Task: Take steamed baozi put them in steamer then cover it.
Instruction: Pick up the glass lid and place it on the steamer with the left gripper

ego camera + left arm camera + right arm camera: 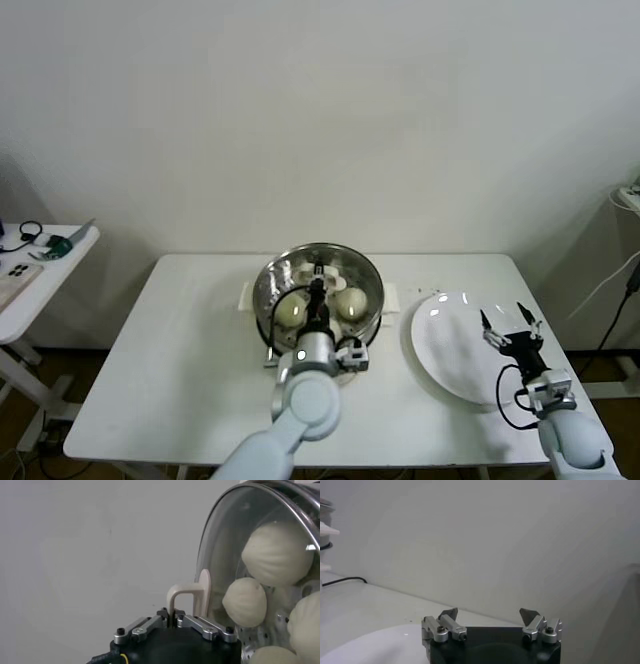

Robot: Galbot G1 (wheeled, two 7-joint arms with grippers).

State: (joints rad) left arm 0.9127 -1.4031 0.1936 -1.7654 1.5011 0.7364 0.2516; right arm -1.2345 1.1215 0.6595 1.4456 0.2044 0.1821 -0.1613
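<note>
The steamer (pixel 263 290), a shiny steel pot on a cream base, stands at the back middle of the white table. Several cream-white baozi (pixel 349 302) lie inside it and show through the glass (pixel 277 552). The clear cover (pixel 225 545) with its metal rim sits over the pot's mouth; whether it rests on the rim I cannot tell. My left gripper (pixel 318 287) (pixel 173 613) is shut on the cover's cream bar handle (pixel 192 592). My right gripper (pixel 511 325) (pixel 489 614) hangs open and holds nothing, over a flat white plate (pixel 450 350).
The white plate (pixel 370 645) lies right of the steamer, near the table's right front. A small side table (pixel 40 262) with odds and ends stands off to the left. Cables hang by the wall at the right (pixel 625 290).
</note>
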